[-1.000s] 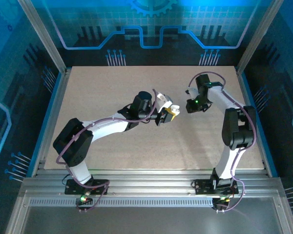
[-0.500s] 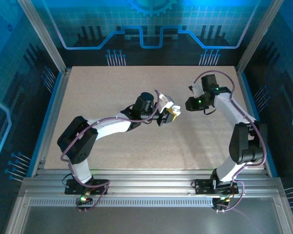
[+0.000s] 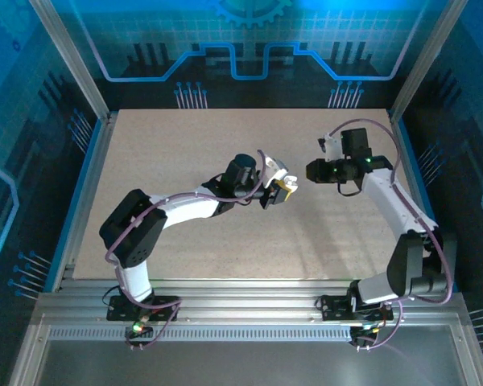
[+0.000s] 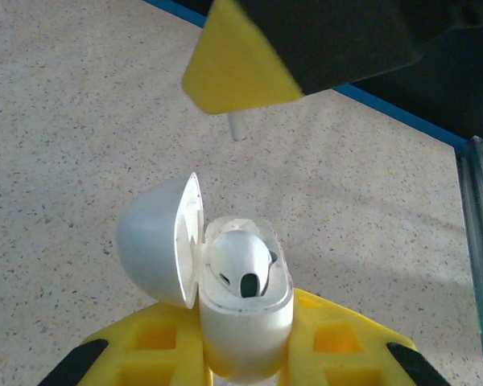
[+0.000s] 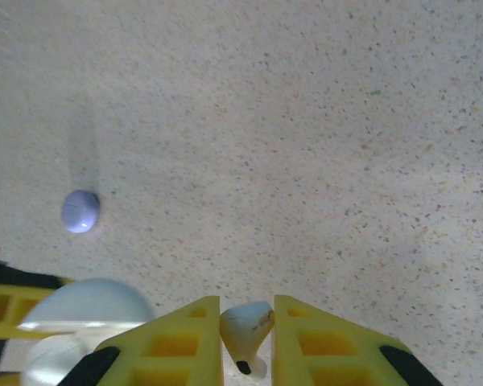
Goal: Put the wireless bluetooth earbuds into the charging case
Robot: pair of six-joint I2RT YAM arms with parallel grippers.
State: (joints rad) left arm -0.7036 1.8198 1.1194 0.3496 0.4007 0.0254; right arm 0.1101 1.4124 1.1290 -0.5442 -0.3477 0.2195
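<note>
The right gripper (image 5: 245,310), clamped on the whitish earbud (image 5: 246,328), points its stem toward the open charging case (image 4: 243,330) — nearby, untouched, held in the left gripper (image 4: 249,366).

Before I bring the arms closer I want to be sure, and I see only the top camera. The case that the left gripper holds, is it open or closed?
Observer: Open. In the left wrist camera the left gripper holds the case, and its lid is swung out to one side.
Operator: Thank you. And the right gripper, does it carry something? From above I cannot tell.
Observer: Yes. In the right wrist camera the right gripper pinches a small white earbud between its yellow fingers.
</note>
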